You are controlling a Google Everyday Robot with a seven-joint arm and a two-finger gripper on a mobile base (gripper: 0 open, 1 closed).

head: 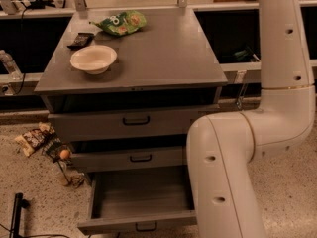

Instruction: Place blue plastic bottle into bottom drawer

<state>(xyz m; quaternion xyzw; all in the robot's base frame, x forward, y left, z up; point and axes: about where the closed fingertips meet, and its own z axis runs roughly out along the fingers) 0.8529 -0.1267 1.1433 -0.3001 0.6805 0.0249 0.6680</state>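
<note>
The bottom drawer (136, 221) of the grey cabinet stands pulled open, and I see nothing inside it. The two drawers above it are shut. The blue plastic bottle is out of view. My gripper is out of view above the top edge of the picture; only my white arm (282, 58) shows, rising at the right of the cabinet and leaving the frame at the top.
On the cabinet top (163, 58) sit a white bowl (93, 58), a green snack bag (120, 22) and a small dark object (80, 39). Snack wrappers (34, 137) and small items lie on the floor at the left. My arm's lower link (223, 182) stands beside the open drawer.
</note>
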